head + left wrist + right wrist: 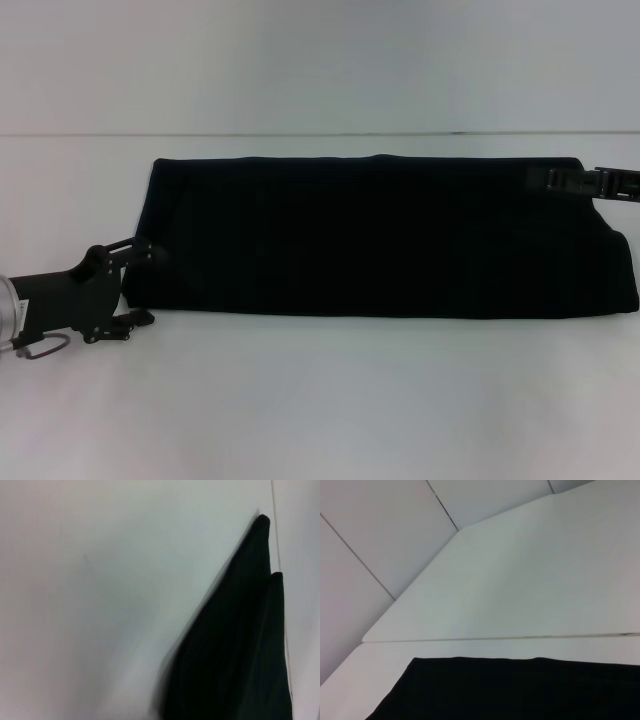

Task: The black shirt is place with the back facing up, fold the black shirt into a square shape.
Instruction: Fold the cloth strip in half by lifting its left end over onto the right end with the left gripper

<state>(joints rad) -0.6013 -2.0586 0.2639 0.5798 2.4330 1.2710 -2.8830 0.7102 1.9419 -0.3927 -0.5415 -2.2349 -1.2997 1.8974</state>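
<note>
The black shirt lies on the white table folded into a long band running left to right, plain side up. My left gripper is at the band's left end, open, with one finger on the cloth's edge and the other below the near corner. My right gripper reaches in from the right edge and lies over the band's far right corner. The left wrist view shows the pointed, layered end of the black shirt, and the right wrist view shows a straight edge of the black shirt.
A seam in the table runs just past the shirt's far edge. Bare white tabletop surrounds the band, with the widest stretch in front of it. Grey wall panels stand behind the table.
</note>
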